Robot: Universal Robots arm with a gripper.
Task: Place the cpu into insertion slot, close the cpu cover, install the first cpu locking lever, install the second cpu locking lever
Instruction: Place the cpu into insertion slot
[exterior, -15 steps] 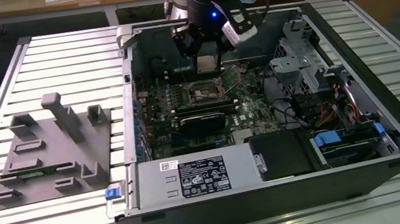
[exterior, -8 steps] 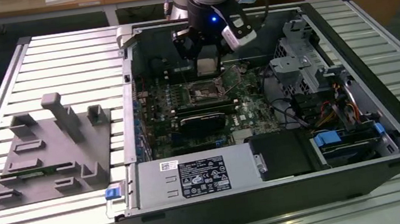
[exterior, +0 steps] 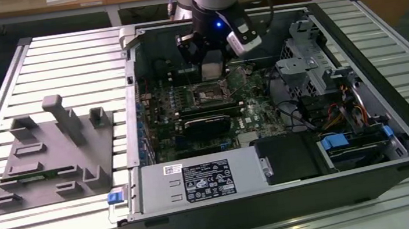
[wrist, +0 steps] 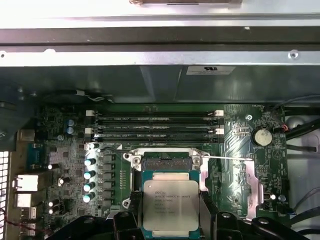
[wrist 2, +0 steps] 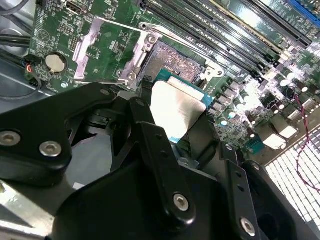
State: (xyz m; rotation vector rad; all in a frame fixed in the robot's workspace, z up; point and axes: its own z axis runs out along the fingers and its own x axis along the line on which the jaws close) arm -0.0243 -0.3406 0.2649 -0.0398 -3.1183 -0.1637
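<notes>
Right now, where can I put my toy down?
Bare slatted table around the grey holder and on the exterior view's right of the computer case. Inside is crowded: the end effector holds the cpu near the insertion slot.

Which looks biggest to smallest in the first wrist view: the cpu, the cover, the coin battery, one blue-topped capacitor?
1. cpu and cover: about alike; the cpu is nearer the camera, so I won't rank them.
2. coin battery
3. capacitor

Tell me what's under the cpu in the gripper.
Under the cpu, held by the gripper, sits the insertion slot: a dark strip and its silver rim show. The chip covers the rest.
</notes>
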